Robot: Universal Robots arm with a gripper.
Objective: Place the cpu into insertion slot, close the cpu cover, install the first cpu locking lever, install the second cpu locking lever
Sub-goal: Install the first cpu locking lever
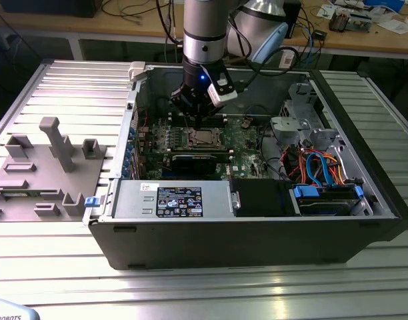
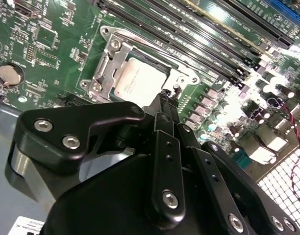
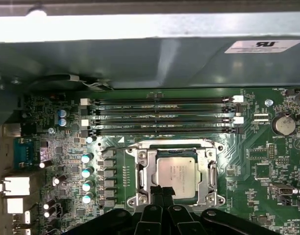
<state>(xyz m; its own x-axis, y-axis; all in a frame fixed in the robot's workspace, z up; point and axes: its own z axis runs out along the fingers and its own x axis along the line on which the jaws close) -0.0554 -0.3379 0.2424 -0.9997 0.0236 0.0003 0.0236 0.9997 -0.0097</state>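
The cpu [image 3: 175, 176] lies flat in its socket on the green motherboard, also seen in the second wrist view as the pale square cpu [image 2: 140, 81] and in the exterior view as the cpu [image 1: 204, 138]. The silvery cpu cover [image 3: 142, 172] lies down around the chip, its open centre showing the chip; the cover [image 2: 107, 68] looks flat in both wrist views. My gripper [image 3: 160, 192] is shut, its black fingertips [image 2: 164, 100] together at the socket's edge beside a small metal hook. Nothing shows between them. In the exterior view the gripper [image 1: 196, 119] hangs just above the socket.
The board sits inside an open computer case [image 1: 257, 233]. Memory slots [image 3: 160, 115] run beside the socket, and a coin battery [image 3: 283, 124] lies further off. A grey drive cage [image 1: 294, 120], coloured cables [image 1: 324, 167] and a power supply [image 1: 171, 200] crowd the case. A grey fixture [image 1: 44, 167] stands at the exterior view's left.
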